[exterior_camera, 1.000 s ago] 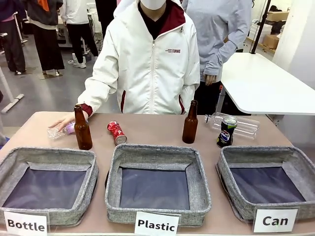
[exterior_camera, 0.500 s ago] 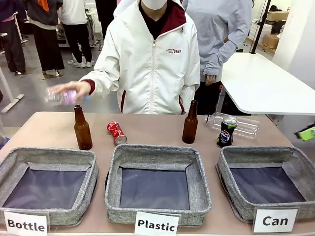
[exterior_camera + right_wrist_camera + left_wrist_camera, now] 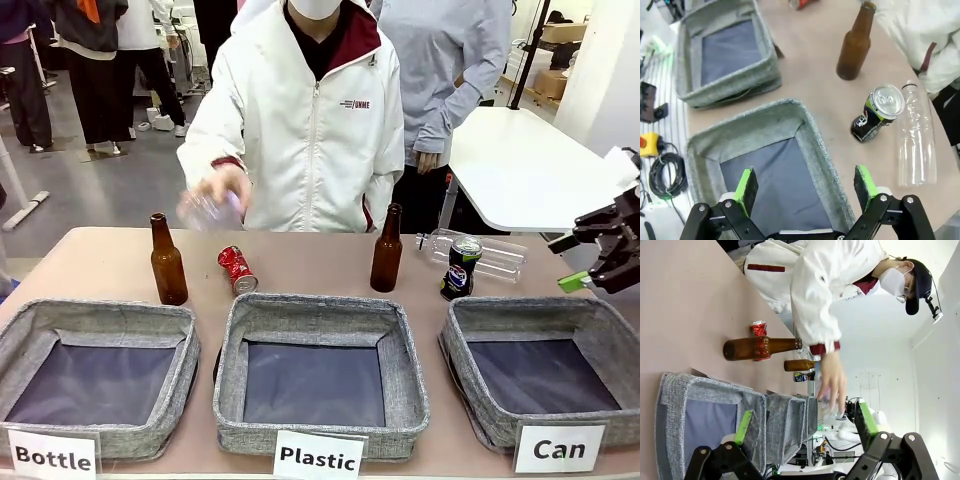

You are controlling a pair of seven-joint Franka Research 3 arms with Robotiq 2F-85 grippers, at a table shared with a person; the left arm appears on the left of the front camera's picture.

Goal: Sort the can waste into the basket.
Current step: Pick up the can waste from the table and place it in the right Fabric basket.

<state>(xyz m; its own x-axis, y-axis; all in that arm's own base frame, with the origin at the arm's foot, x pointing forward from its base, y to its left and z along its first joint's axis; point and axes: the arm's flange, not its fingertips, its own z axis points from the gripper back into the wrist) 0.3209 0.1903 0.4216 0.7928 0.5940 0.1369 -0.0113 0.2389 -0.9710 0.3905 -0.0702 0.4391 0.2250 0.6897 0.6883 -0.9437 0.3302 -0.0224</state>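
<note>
My right hand (image 3: 805,186) hangs open above the square grey woven-fabric basket (image 3: 747,124), the dark blue metal can (image 3: 874,114) standing just beyond.

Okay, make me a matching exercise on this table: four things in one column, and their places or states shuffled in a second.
1. crushed red can
2. dark blue can
3. Can basket
4. person's hand

A. empty, close to the open right claw
B. between the left brown bottle and the right brown bottle
C. holding a plastic bottle above the table
D. in front of a clear bottle lying flat

Pairs: 1-B, 2-D, 3-A, 4-C
</note>
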